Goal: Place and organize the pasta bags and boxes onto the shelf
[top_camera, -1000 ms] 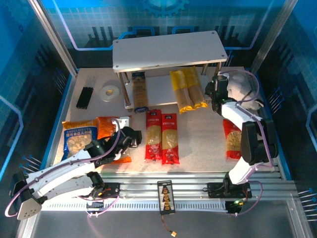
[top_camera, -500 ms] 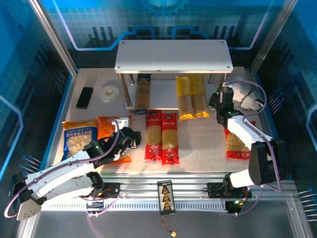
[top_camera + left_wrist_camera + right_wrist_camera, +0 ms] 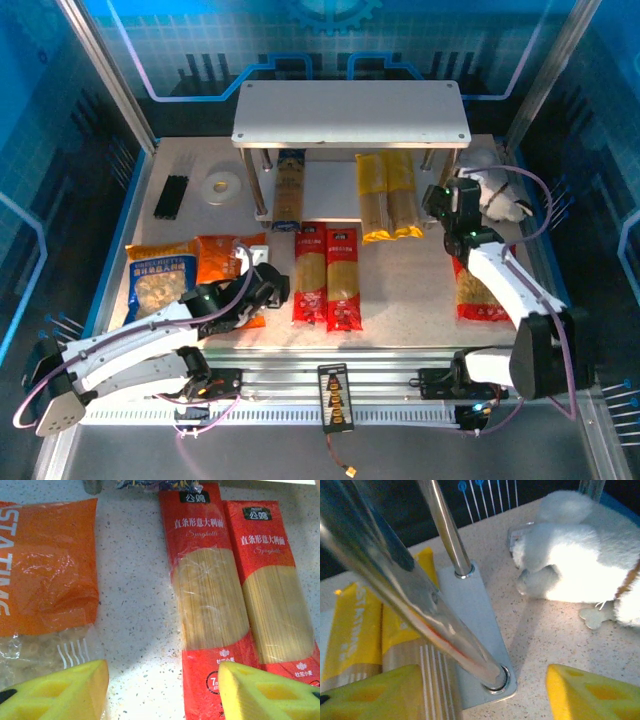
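The shelf (image 3: 350, 112) stands at the back middle, its lower board (image 3: 330, 185) holding a blue-and-yellow pasta box (image 3: 287, 190) and two yellow ones (image 3: 372, 195) (image 3: 402, 195) that stick out forward. Two red pasta boxes (image 3: 309, 272) (image 3: 343, 275) lie side by side on the table. The blue-orange bag (image 3: 160, 278) and orange bag (image 3: 222, 262) lie at the left, the red bag (image 3: 478, 290) at the right. My left gripper (image 3: 162, 690) is open, low between the orange bag (image 3: 45, 565) and the nearer red box (image 3: 207, 595). My right gripper (image 3: 482, 695) is open at the shelf's front right post (image 3: 420, 600).
A white plush toy (image 3: 495, 192) lies just right of the shelf, close to my right gripper. A white tape roll (image 3: 222, 186) and a black strip (image 3: 172, 196) sit at the back left. Metal rails (image 3: 400, 360) run along the near edge.
The shelf has slid right and squared up, its packs moving with it. My right gripper shifted right and nearer. The left gripper dipped a little.
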Controlling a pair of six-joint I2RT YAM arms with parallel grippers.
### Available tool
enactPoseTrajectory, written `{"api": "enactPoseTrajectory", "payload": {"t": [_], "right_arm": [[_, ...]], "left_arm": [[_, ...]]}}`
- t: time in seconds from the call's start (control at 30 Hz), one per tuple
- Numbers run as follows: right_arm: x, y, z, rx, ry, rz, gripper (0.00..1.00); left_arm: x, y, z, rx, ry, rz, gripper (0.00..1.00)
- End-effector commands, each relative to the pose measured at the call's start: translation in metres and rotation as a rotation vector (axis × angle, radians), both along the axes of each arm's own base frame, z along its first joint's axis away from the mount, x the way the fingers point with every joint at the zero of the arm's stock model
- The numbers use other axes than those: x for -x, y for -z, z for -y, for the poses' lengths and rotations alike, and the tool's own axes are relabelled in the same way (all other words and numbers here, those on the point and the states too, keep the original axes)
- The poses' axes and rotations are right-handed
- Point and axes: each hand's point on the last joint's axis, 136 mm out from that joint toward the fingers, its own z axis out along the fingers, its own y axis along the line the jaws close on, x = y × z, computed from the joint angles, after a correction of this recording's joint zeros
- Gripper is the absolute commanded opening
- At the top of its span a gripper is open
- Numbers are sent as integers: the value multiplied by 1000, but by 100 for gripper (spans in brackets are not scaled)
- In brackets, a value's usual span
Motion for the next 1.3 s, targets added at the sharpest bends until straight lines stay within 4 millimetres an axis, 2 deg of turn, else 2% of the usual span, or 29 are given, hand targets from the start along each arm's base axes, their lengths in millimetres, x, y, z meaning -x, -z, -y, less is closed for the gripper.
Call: {"api": "enactPoseTrajectory", "payload": {"t": [0.0, 0.1, 0.3, 0.37, 0.5, 0.67, 0.9, 1.07, 1.27], "right_arm": [[30, -11, 6, 3, 35, 3, 74], [60, -17, -1, -51, 6, 4, 74], [115, -16, -44, -95, -168, -32, 79], [127, -14, -59, -100, -236, -57, 81], [154, -6, -88, -78, -380, -141, 83], [179, 15, -113, -67, -497, -255, 84], [190, 33, -129, -54, -558, -292, 84], [188, 32, -131, -44, -569, -278, 86], [186, 26, -129, -26, -569, -255, 87]], "left_arm": [[6, 10, 4, -9, 7, -30, 60], [7, 14, 12, -36, 16, -43, 61], [7, 31, 47, -39, 65, -99, 62], [5, 36, 60, -43, 82, -116, 63], [-2, 46, 82, -27, 107, -137, 69], [-10, 63, 94, -79, 97, -180, 70], [-18, 84, 88, -151, 37, -253, 73], [-18, 88, 83, -176, 22, -274, 74], [-19, 102, 80, -166, 17, -316, 74]]}}
